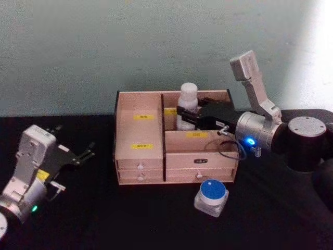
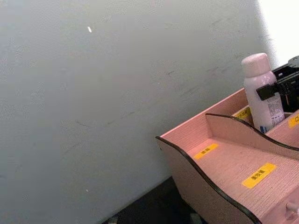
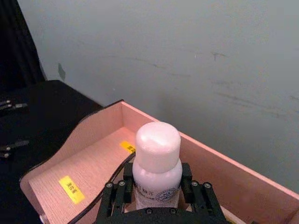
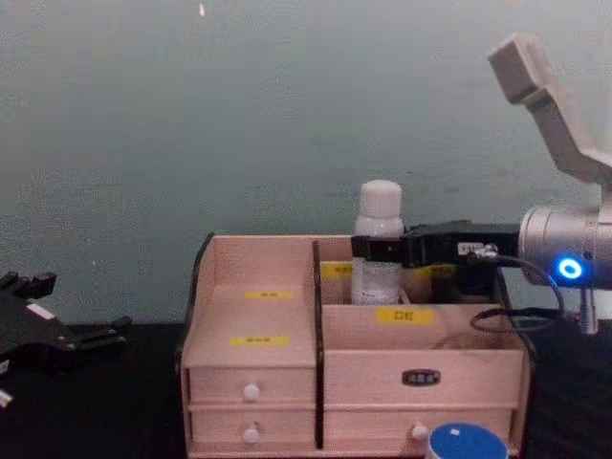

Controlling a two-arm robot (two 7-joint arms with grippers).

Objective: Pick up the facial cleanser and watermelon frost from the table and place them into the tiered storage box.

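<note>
**A:** How far along is it?

**B:** About halfway, I'd judge. The facial cleanser (image 1: 188,101) stands upright inside the tiered storage box (image 1: 136,136). It is in the rear right compartment, just beside the central divider, at roughly 12 o'clock from the box's middle in the head view.

**A:** Has it been let go?

**B:** No. The right gripper (image 3: 156,186) is clamped on the bottle's body below the cap, one finger on each side. The compartment's front wall hides the bottle's base, so I can't tell whether it rests on the floor.

**A:** And the watermelon frost (image 1: 212,196)?

**B:** That one isn't done. It sits on the black table (image 1: 104,219) near the box's front right corner, at about 5 o'clock from the box. Nothing is touching it.

**A:** What about the left arm?

**B:** The left gripper (image 1: 73,140) is parked well apart from the box, out at its 9 o'clock. Its fingers are spread wide and it holds nothing.

**A:** So what's left?

**B:** The right gripper has to release the bottle and back out. Then the blue-lidded jar must be picked up and set into a free compartment. The right arm looks the nearer one for that.
</note>
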